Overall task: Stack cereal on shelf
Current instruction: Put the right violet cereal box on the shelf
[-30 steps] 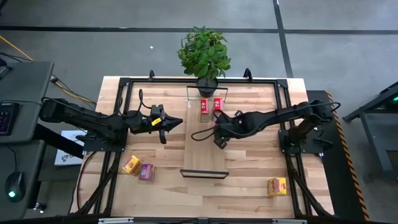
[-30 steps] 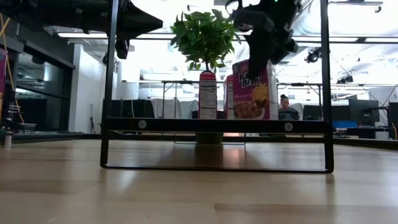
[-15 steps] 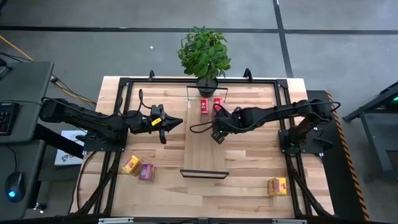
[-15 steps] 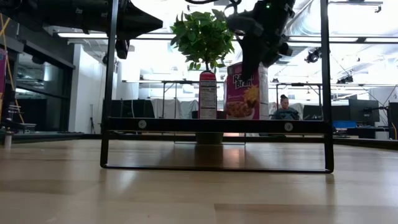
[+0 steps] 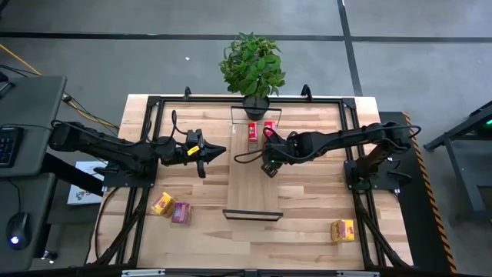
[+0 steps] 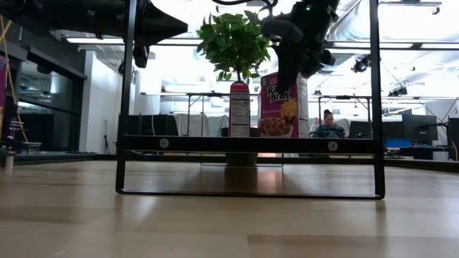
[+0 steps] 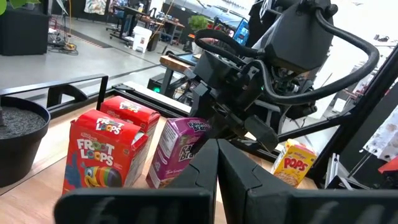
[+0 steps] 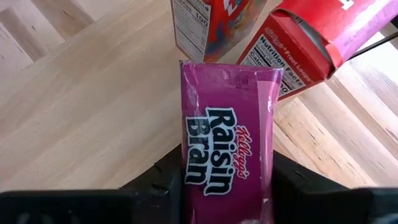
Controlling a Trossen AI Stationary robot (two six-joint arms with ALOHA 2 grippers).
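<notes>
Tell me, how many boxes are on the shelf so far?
Two red boxes already stand at the shelf end near the plant. The right end effector holds a pink box over the shelf beside them. Left on the table: a yellow box, another pink one and a second yellow one.

The right gripper (image 5: 268, 160) is holding the pink box (image 6: 282, 105) up, close beside the red boxes (image 5: 260, 131).
</notes>
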